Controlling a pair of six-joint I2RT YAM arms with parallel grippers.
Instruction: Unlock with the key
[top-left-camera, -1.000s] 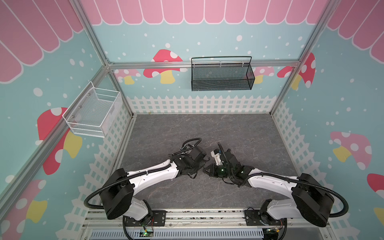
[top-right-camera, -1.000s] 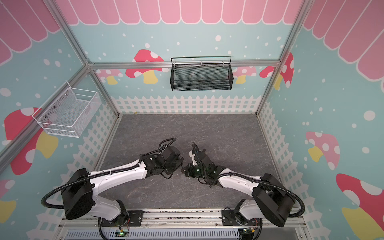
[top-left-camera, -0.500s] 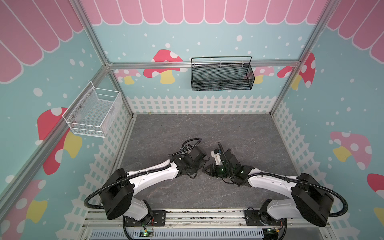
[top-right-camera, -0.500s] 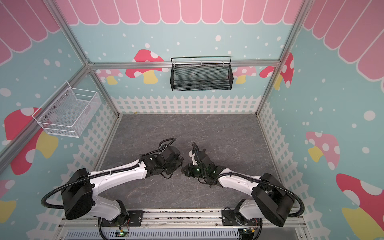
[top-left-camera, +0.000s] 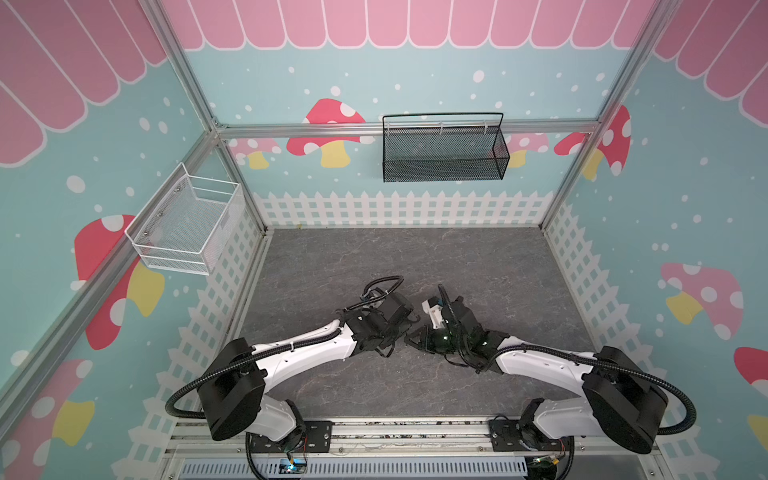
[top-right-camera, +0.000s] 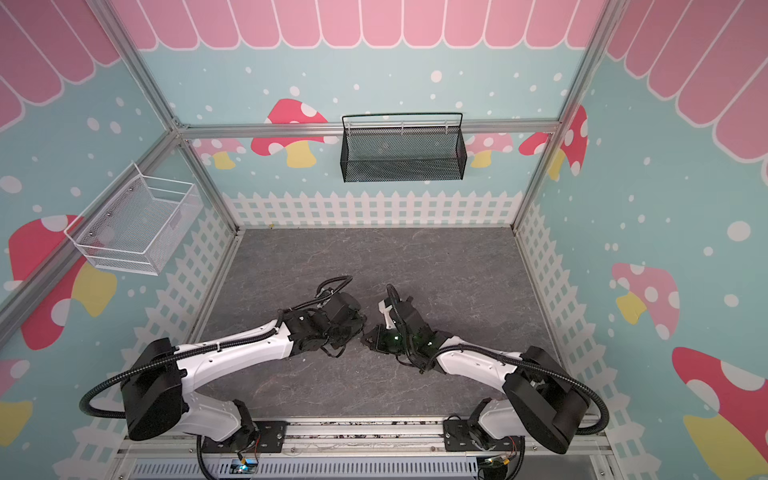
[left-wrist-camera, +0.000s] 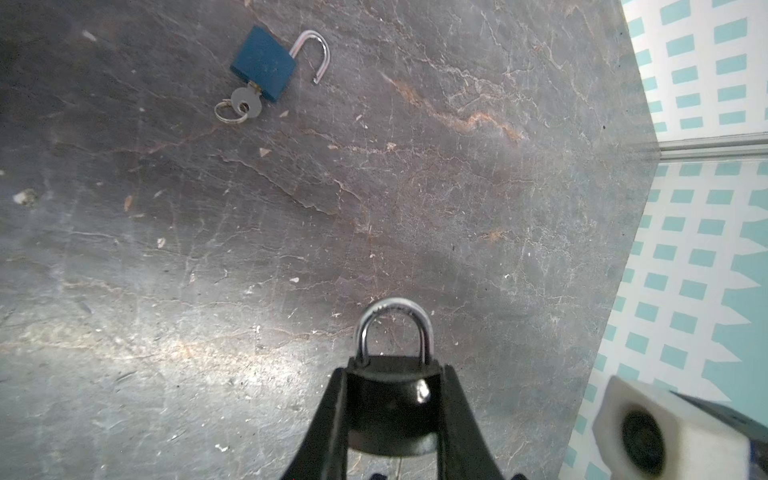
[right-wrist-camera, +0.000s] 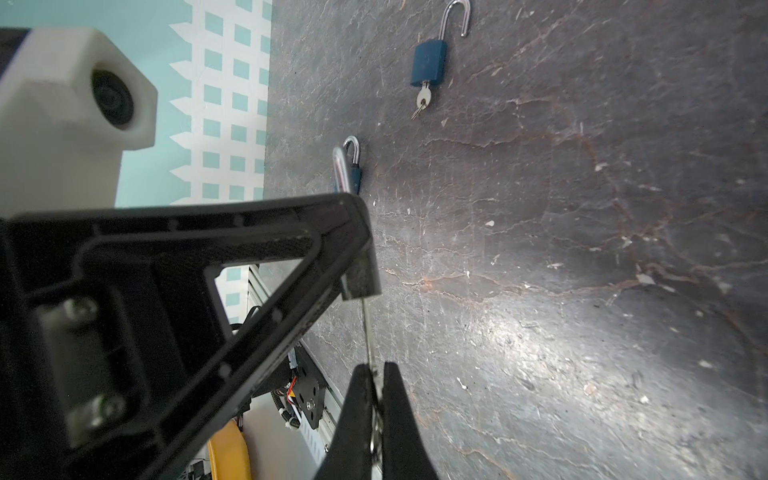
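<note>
At lower centre of the left wrist view, what sits between the fingers? [JK]

Black padlock with a silver shackle (left-wrist-camera: 390, 399). The left gripper (left-wrist-camera: 392, 374) clamps its body from both sides, jaws spread only to the body's width. Both shackle legs are seated in the body. [RM]

And the right side? [JK]

Right wrist view, bottom centre: the right gripper (right-wrist-camera: 375, 370) has its jaws pressed together on the head of a thin silver key (right-wrist-camera: 367, 332). The blade runs up to the padlock's grey underside and meets it. Whether it sits in the keyhole, I cannot tell. [RM]

Position on the bench? [JK]

Both top views show the two arms meeting at lower middle, tips almost touching, above the grey stone-patterned mat (top-left-camera: 415, 257). The lock itself is hidden under the wrists there. [RM]

Anything else on the mat? [JK]

Upper left of the left wrist view: a blue padlock (left-wrist-camera: 264, 64) lying flat, well apart from the held one. Its shackle is swung open, and a small key on a ring (left-wrist-camera: 246, 99) is stuck in its base. [RM]
</note>
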